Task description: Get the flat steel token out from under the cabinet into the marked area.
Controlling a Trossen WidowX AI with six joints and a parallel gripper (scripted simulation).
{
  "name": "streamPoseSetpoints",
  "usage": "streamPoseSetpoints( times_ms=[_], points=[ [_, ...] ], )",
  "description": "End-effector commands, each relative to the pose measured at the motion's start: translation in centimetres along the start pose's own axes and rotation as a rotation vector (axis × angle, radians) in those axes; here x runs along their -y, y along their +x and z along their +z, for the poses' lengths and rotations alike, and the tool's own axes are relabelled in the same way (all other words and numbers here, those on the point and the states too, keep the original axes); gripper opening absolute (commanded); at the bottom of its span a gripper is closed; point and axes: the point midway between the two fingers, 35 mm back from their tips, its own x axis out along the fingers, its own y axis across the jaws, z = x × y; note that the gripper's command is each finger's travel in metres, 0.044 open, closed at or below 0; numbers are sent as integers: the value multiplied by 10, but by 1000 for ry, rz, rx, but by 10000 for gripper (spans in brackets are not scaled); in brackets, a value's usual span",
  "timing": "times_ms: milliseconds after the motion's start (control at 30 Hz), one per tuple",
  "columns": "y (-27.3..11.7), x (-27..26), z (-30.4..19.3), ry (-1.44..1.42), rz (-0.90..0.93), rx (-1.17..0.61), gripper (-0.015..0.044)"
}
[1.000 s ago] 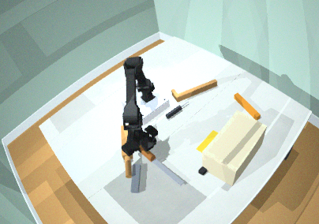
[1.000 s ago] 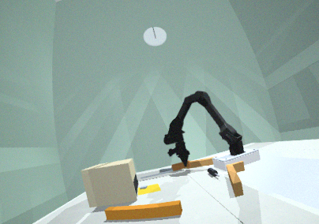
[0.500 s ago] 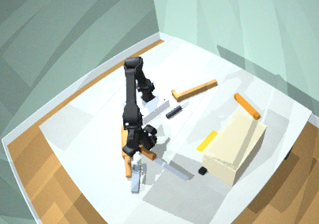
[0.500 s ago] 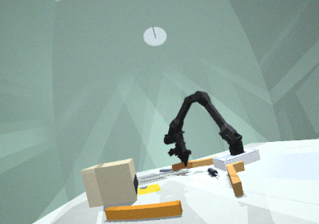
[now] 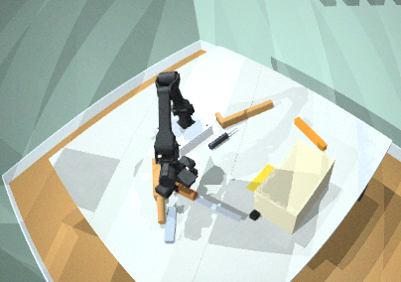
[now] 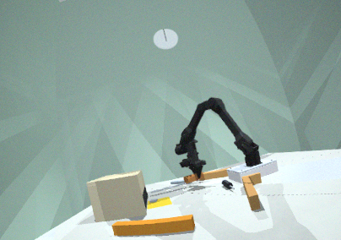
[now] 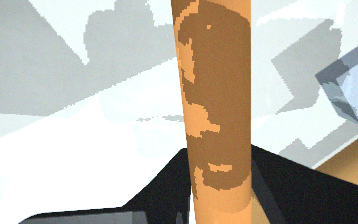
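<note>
My gripper (image 5: pixel 179 185) (image 6: pixel 198 176) (image 7: pixel 214 152) is shut on the orange-brown handle (image 5: pixel 188 192) (image 6: pixel 189 179) (image 7: pixel 220 90) of a long tool. The tool's pale, thin blade (image 5: pixel 218 208) points toward the cabinet's front left corner, its far end short of the cabinet. The cream cabinet (image 5: pixel 295 174) (image 6: pixel 120 196) stands well away from my gripper. The yellow marked area (image 5: pixel 260 178) (image 6: pixel 162 203) lies in front of it. A small grey spot (image 6: pixel 153 200) shows at the yellow area's edge; I cannot tell whether it is the token or shadow. The vent slots are not visible.
A small black block (image 5: pixel 254 214) is near the cabinet corner. A wooden piece (image 5: pixel 161 209) and a blue-grey bar (image 5: pixel 170 225) lie beside my gripper. A screwdriver (image 5: pixel 218 140) (image 6: pixel 227 184), a wooden L-shape (image 5: pixel 248 113) (image 6: pixel 251 196) and an orange bar (image 5: pixel 311 133) (image 6: pixel 154 226) lie farther off.
</note>
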Motion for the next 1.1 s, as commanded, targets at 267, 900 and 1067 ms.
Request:
streamPoseSetpoints(
  times_ms=[267,900,1067],
  points=[
    [-2,2,2,-92,-8,9,0],
    [-2,2,2,-240,-9,8,0],
    [-2,2,2,-279,-9,8,0]
  ],
)
